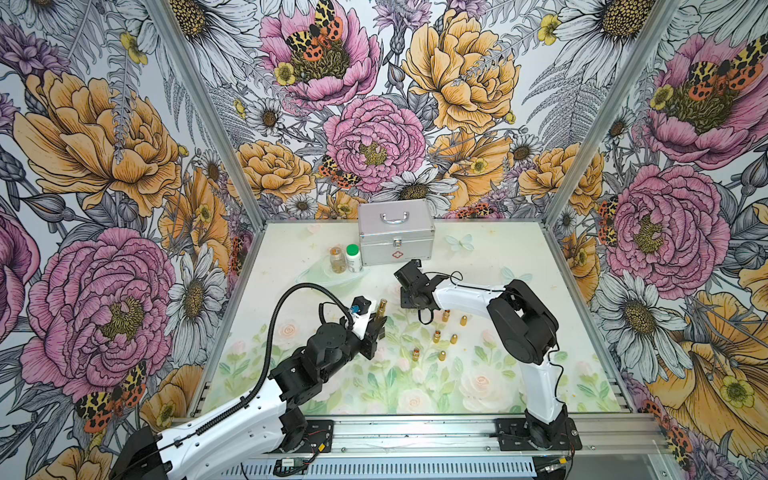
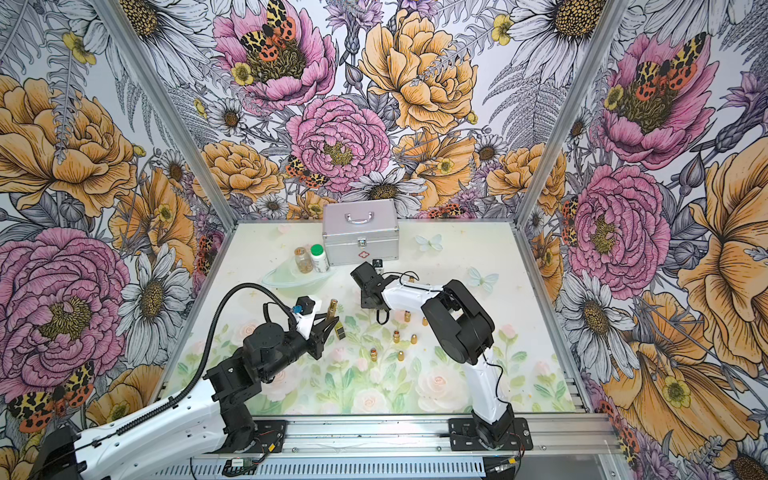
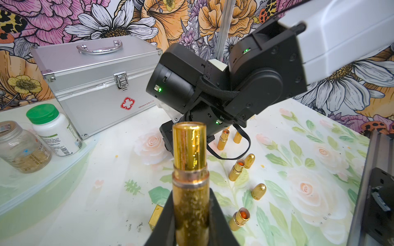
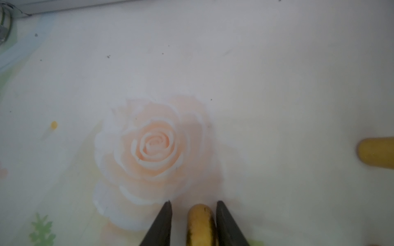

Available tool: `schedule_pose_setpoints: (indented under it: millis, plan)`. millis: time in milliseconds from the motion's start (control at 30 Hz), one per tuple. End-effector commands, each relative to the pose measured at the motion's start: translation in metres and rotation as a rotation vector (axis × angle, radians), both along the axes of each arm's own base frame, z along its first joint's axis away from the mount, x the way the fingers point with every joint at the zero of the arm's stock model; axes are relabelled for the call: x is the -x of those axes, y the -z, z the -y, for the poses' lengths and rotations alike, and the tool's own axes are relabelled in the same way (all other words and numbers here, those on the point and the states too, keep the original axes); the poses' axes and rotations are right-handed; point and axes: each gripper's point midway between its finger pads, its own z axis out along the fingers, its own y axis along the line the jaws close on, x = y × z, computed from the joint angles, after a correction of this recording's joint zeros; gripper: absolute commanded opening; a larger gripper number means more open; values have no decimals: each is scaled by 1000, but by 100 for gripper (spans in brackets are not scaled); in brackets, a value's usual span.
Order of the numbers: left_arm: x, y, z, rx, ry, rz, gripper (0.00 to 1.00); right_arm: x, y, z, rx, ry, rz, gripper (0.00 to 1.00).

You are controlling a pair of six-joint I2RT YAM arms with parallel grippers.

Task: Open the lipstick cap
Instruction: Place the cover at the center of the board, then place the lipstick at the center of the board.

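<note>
My left gripper (image 3: pixel 190 192) is shut on the glittery gold base of a lipstick (image 3: pixel 189 170), holding it upright above the mat. A shiny gold tube stands out of the base above a copper ring. The lipstick shows in both top views (image 1: pixel 381 308) (image 2: pixel 333 308). My right gripper (image 4: pixel 194 203) points down at the mat over a printed rose. A rounded gold cap (image 4: pixel 200 223) lies between its fingers, touching one finger with a gap to the other, so the jaws stand open. From above, the right wrist (image 1: pixel 411 291) hides those fingers.
A silver case (image 1: pixel 397 232) stands at the back, with a green-capped bottle (image 1: pixel 353 257) and a glass jar (image 1: pixel 337 259) beside it. Several small gold lipsticks and loose caps (image 1: pixel 440 332) lie mid-mat. A square gold piece (image 3: pixel 156 215) lies under my left gripper.
</note>
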Motion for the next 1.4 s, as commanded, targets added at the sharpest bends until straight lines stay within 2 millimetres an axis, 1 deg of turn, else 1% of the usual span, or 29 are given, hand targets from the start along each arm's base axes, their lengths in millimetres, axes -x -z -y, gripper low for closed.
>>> schedule_pose_setpoints:
  millis: [0,67,167,300,433,633,800,933,1067,1200,1367]
  plan:
    - [-4,-3,-5,29,-34,9,0,-9,-45,-11,-66,-1,87,41]
    - [-4,-5,-4,32,-31,10,0,-7,-59,-11,-90,-6,100,44]
    - [-4,-6,-4,32,-27,10,0,0,-81,-7,-132,-14,113,46]
    - [-4,-8,-2,34,-19,8,0,14,-112,3,-166,-34,134,50]
    - [-4,-9,1,30,-8,7,0,32,-141,9,-214,-94,130,51]
    - [-6,-12,8,18,14,8,0,68,-178,9,-318,-237,94,52]
    - [-7,-13,18,1,53,0,0,109,-204,2,-443,-391,38,53]
    - [-8,-13,31,-13,99,-17,0,134,-219,-5,-544,-467,-4,54]
    - [-9,-15,43,-17,138,-12,0,154,-217,-13,-560,-540,-26,55]
    - [-7,-18,52,-19,168,-1,0,159,-217,-20,-577,-544,-42,55]
    - [-7,-19,56,-22,184,2,0,161,-220,-36,-612,-560,-53,54]
